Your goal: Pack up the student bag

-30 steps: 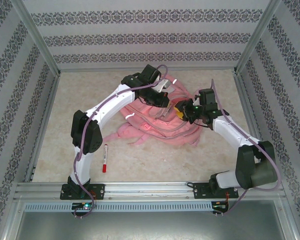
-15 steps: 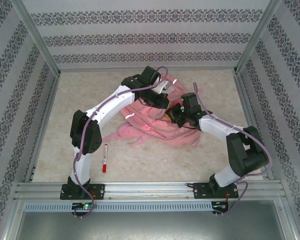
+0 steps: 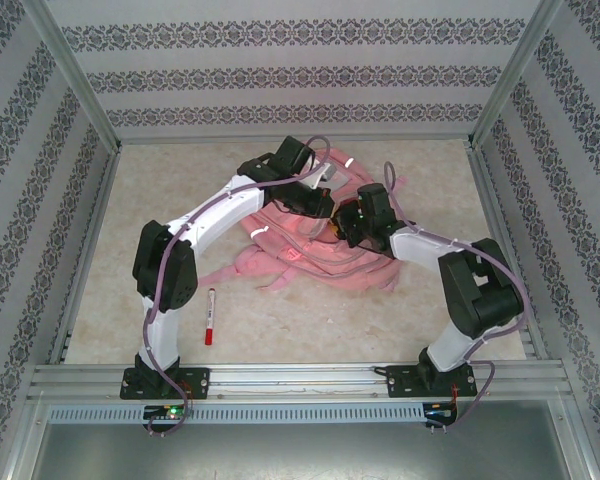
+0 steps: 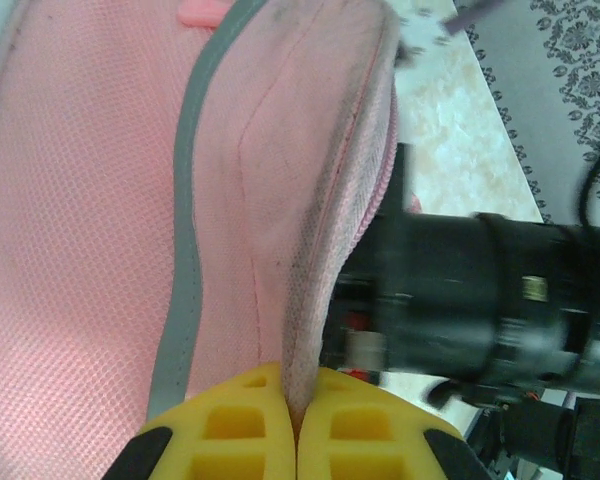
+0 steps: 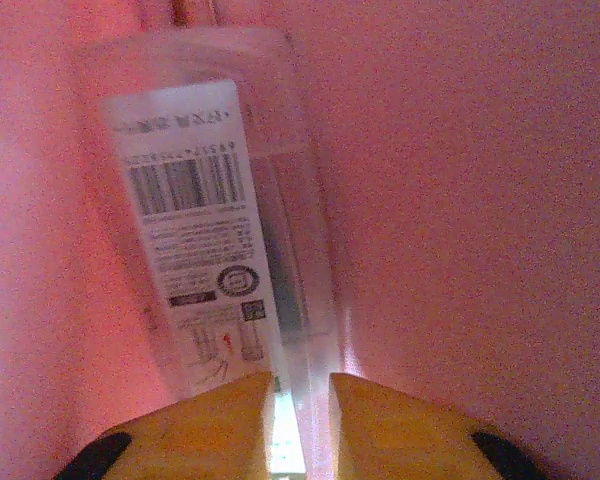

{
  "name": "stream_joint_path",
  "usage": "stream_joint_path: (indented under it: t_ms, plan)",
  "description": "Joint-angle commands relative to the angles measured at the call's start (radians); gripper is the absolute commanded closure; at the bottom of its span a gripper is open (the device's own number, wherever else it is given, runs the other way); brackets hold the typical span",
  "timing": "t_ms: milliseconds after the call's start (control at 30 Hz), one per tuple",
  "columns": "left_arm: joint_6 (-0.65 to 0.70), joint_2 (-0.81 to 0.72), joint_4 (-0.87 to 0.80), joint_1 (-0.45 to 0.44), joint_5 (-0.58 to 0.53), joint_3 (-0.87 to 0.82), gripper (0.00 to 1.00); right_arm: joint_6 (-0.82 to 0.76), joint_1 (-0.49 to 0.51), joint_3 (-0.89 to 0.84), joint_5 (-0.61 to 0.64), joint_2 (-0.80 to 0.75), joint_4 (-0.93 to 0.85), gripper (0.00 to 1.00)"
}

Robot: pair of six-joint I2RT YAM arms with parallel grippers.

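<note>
Left wrist: left gripper [image 4: 298,405] clamps rim of soft pink fabric student bag [image 4: 80,250].
Right wrist: right gripper [image 5: 300,390] narrow, astride clear labelled plastic case [image 5: 210,220]; grip unclear.

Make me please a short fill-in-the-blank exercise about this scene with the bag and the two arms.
1. The left gripper pinches an edge of the ___ student bag.
2. A red pen lies on the table, nearer the ___ arm.
3. Before the right gripper lies a clear packet; its white label shows a striped ___.

Missing words: pink; left; barcode.
</note>
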Motion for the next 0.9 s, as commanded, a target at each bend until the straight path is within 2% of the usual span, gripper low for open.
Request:
stream_joint_path:
  t_ms: [0,133,167,200,233,300,433,500,600,667,800,867]
  plan:
    - [0.026,-0.045,0.096,0.049,-0.067,-0.037,1.00,-0.035,-0.041,-0.034,0.046,-0.126,-0.100,0.73]
    - [0.108,-0.028,0.116,0.067,-0.078,-0.054,1.00,-0.118,-0.071,-0.077,0.035,-0.263,-0.208,0.71]
    - [0.139,-0.021,0.115,0.069,-0.067,-0.052,0.94,-0.150,-0.075,-0.090,0.034,-0.304,-0.243,0.69]
    - [0.162,-0.016,0.113,0.071,-0.062,-0.054,0.78,-0.192,-0.077,-0.100,0.034,-0.342,-0.278,0.68]
    - [0.174,-0.015,0.111,0.073,-0.047,-0.055,0.68,-0.236,-0.076,-0.104,0.040,-0.376,-0.309,0.65]
    - [0.155,-0.021,0.119,0.087,0.025,-0.068,0.60,-0.378,-0.067,-0.095,0.073,-0.441,-0.401,0.63]
    - [0.068,-0.110,0.116,0.122,0.075,-0.150,0.57,-0.648,0.001,-0.064,0.120,-0.522,-0.490,0.58]
    - [0.008,-0.191,0.116,0.151,0.086,-0.240,0.55,-0.780,0.049,-0.048,0.116,-0.536,-0.494,0.54]
    - [-0.007,-0.328,0.066,0.191,0.113,-0.373,0.55,-0.910,0.092,-0.017,0.094,-0.527,-0.492,0.53]
    - [-0.023,-0.422,-0.003,0.199,0.071,-0.459,0.54,-0.966,0.119,0.015,0.120,-0.522,-0.505,0.53]
    - [-0.230,-0.593,-0.106,0.218,-0.073,-0.682,0.55,-1.036,0.161,0.081,0.123,-0.494,-0.493,0.53]
    - [-0.279,-0.653,-0.168,0.239,-0.155,-0.763,0.55,-1.059,0.171,0.115,0.106,-0.466,-0.499,0.52]
